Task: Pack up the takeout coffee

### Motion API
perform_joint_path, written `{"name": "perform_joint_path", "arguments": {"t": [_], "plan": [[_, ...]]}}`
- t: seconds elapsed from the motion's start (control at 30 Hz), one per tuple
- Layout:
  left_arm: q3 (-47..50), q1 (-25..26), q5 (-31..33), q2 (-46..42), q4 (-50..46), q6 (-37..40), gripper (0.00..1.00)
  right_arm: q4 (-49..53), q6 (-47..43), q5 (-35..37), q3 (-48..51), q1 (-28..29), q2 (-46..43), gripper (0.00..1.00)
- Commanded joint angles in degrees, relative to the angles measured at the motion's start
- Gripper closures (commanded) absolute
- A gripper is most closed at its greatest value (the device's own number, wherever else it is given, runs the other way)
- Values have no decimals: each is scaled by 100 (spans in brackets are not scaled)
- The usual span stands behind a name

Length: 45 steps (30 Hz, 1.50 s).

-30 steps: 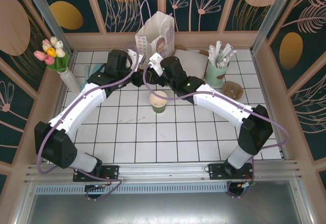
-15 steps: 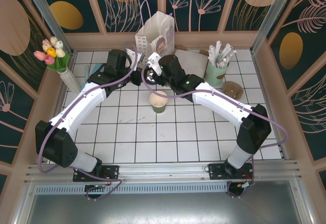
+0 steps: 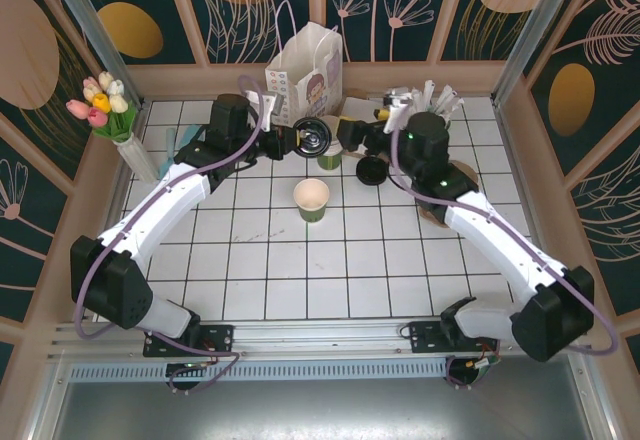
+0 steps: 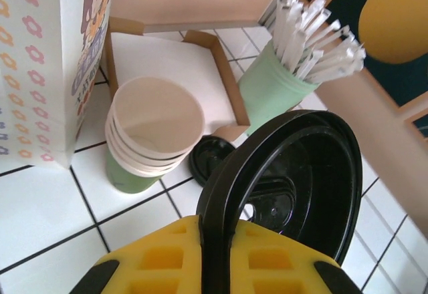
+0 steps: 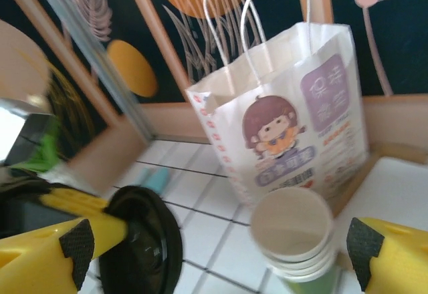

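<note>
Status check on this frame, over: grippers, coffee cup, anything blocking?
Left gripper shut on black lid. Right gripper open, empty. Green cup unlidded mid-table, outside white bag. Cup stack stands between them.

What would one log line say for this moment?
left gripper shut on black lid | right gripper open | green cup uncovered on table | bag standing

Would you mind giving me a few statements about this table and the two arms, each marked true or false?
The left jaws grip a black lid. True.
The right jaws are closed on a cup. False: they stand wide open, holding nothing.
The lone cup mid-table has a lid on. False: its top is open.
The paper bag stands upright at the back. True.
The straws sit in a mint-green cup. True.
</note>
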<state>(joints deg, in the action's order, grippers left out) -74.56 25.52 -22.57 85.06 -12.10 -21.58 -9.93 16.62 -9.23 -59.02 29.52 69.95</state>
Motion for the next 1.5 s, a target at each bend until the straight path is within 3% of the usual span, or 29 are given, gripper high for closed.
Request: {"name": "perform_joint_path", "arguments": {"t": [0.0,0.17,0.37,0.57,0.73,0.93,1.33,1.47], "plan": [[-145,41,-128,0,399,-755,100,-1134,983,-1386,562,-134,-238,1],[-147,41,-311,-15,583,-1135,100,-643,1245,-1143,291,-130,-71,2],[-111,38,-446,54,690,-1282,100,-663,1454,-1975,-245,-44,653,8],[-68,39,-523,64,792,-1511,100,-225,1590,-1939,-584,-42,1028,23],[-14,37,-631,46,915,-1575,100,-301,1420,-2483,-755,-52,1177,33],[3,40,-705,22,985,-1562,96,-222,1305,-2493,-978,-40,1353,46],[232,41,-706,-165,1174,-1373,95,661,827,-2421,-1394,-7,1320,61],[318,40,-697,-259,1261,-1366,93,1027,662,-2417,-1538,10,1357,56]]}}
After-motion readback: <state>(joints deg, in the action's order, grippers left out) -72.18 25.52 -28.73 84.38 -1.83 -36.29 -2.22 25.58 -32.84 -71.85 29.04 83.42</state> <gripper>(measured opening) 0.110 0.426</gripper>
